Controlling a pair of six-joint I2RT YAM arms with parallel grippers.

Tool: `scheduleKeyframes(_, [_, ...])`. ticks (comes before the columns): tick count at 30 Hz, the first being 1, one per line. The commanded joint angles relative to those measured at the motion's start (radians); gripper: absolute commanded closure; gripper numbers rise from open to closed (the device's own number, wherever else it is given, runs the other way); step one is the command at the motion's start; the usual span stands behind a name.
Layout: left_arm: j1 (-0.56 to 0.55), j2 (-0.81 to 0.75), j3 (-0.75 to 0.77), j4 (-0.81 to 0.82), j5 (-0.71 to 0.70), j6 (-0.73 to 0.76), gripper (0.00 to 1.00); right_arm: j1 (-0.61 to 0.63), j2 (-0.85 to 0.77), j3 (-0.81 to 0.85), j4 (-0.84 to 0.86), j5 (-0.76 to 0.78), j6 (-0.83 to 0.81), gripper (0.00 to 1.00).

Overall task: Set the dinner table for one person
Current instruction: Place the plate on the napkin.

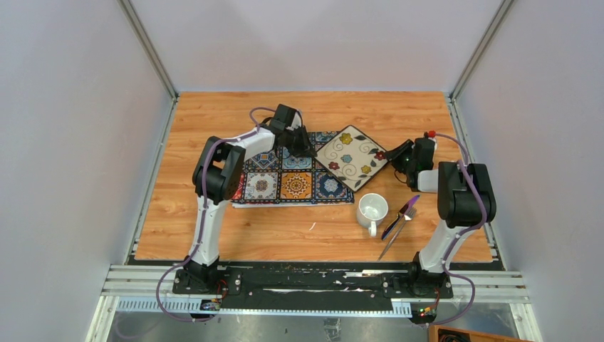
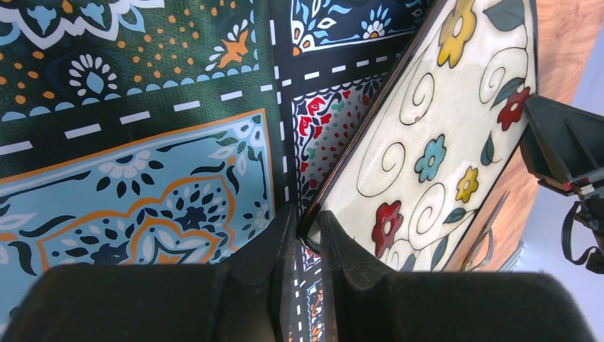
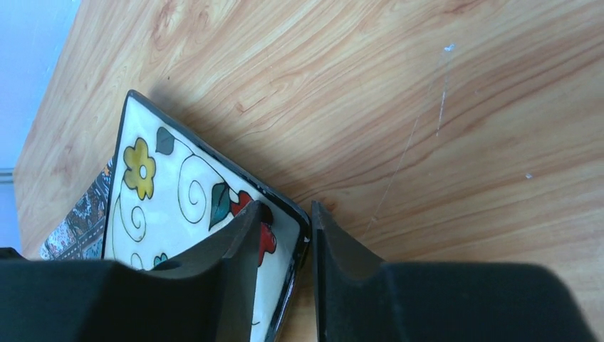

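Overhead view of a wood-grain bench (image 1: 214,121) that fills the floor of a white-walled cell. Two arms reach in from its near edge. A tile-patterned placemat (image 1: 281,184) lies left of centre. A square floral plate (image 1: 350,153), turned like a diamond, sits at the mat's far right corner, partly on the cloth and partly on bare wood. Each arm meets an opposite corner of the plate, probably so the two can carry it level and centre it on the mat.

Left wrist view: the left fingers (image 2: 263,263) straddle the plate's dark rim at its corner and appear clamped on it.

Right wrist view: one of the right fingers (image 3: 235,263) is over the plate's face and the other is outside it above the wood, with the rim in the narrow gap between them. Whether they pinch it cannot be told.

A white mug (image 1: 372,209) stands near the right arm. A fork (image 1: 394,239) and a purple-handled utensil (image 1: 406,209) lie just beside it, crossing each other. All three are off the mat, so the setting looks barely begun.
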Motion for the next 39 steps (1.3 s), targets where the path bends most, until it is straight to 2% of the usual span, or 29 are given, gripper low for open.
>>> scheduleKeyframes(1, [0.003, 0.066, -0.047, -0.125, -0.035, 0.021, 0.83, -0.006, 0.046, -0.018, -0.089, -0.012, 0.005, 0.74])
scheduleKeyframes(6, [0.002, 0.073, -0.049, -0.118, -0.032, 0.020, 0.90, -0.007, 0.051, -0.013, -0.092, -0.016, 0.004, 0.99])
scheduleKeyframes(7, [0.003, 0.073, -0.047, -0.118, -0.034, 0.021, 0.92, -0.006, 0.051, -0.013, -0.093, -0.018, 0.004, 1.00])
scheduleKeyframes(11, [0.003, 0.072, -0.037, -0.127, -0.040, 0.030, 1.00, -0.006, 0.054, -0.012, -0.092, -0.029, 0.001, 1.00])
scheduleKeyframes(31, [-0.015, -0.028, 0.022, -0.144, -0.093, 0.103, 1.00, 0.022, 0.032, -0.010, -0.067, -0.087, -0.058, 1.00])
scheduleKeyframes(39, [-0.019, -0.027, 0.026, -0.095, -0.048, 0.080, 1.00, 0.031, 0.044, -0.005, -0.067, -0.101, -0.065, 1.00])
